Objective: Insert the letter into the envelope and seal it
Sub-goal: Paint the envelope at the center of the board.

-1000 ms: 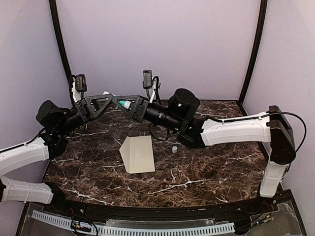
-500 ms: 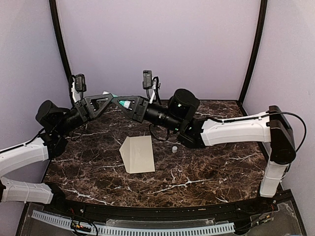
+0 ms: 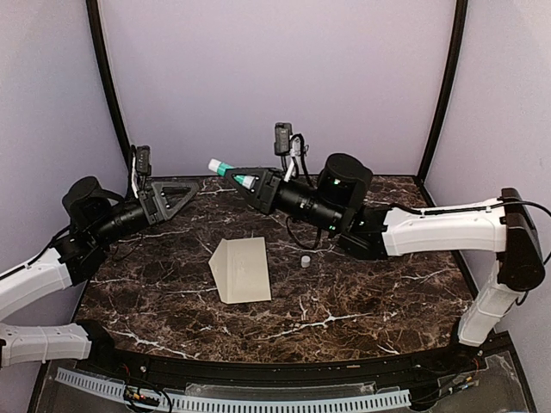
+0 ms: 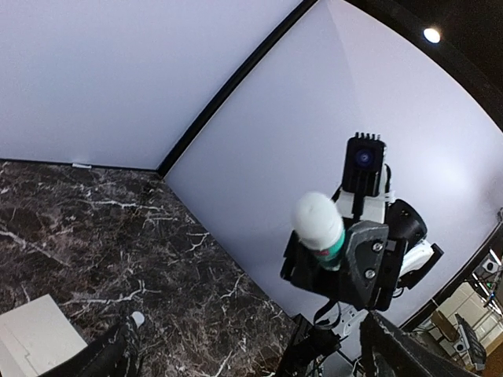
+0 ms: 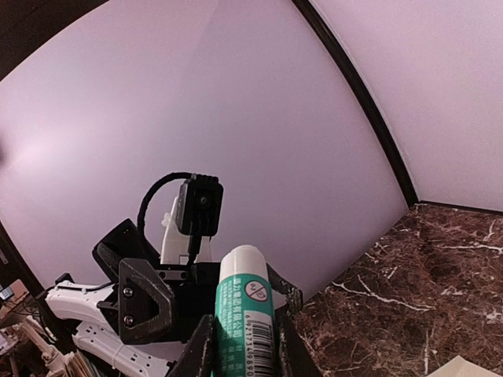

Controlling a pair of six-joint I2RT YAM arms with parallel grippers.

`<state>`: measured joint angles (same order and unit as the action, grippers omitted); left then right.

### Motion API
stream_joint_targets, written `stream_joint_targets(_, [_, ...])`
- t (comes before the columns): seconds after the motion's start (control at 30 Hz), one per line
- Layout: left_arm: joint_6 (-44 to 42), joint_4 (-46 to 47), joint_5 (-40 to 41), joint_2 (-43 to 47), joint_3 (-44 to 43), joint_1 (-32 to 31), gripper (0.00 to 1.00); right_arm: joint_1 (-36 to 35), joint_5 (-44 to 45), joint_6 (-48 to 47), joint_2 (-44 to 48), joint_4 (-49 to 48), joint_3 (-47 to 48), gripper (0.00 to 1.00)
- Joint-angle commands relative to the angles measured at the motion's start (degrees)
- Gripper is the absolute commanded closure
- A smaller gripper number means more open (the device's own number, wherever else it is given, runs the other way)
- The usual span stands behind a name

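Two arms hang high over the marble table [image 3: 362,310], their grippers apart near its 12 o'clock edge. Our left gripper [image 3: 185,194] has its jaws wide apart and holds nothing. Our right gripper [image 3: 251,181] is clamped on a green-and-white glue stick [image 3: 225,170], which lies nearly level with its tip toward 10 o'clock.

The envelope [image 3: 248,271] lies flat on the table at about 6 o'clock from that tip and well below it. Its long axis runs roughly 12 to 6, and its pointed flap [image 3: 217,267] faces 9 o'clock. We see no separate letter, so we judge it is already inside. A small white cap [image 3: 305,260] stands near the envelope at its 3 o'clock side.

Gluing calls for tipping the stick down toward the flap, and the right gripper's stick is the nearer tool.
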<state>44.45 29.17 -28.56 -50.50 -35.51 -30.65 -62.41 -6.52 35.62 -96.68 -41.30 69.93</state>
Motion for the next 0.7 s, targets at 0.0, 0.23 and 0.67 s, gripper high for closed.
stream_joint_targets(0.0, [-4.4, -18.4, 4.3, 1.4, 0.0, 1.1, 0.03, 1.2, 7.0, -5.6, 5.6, 9.2, -1.8, 0.89])
stream_joint_targets(0.23, [-7.3, -30.3, 7.6, -5.5, 2.1, 2.7, 0.03, 3.1, 12.3, -7.0, 9.8, 24.2, -3.8, 0.89])
stream_joint_targets(0.67, [-6.6, -24.1, 5.9, -22.5, 4.5, 5.3, 0.07, 4.9, 8.4, -4.8, 5.6, 29.9, -5.1, 0.89])
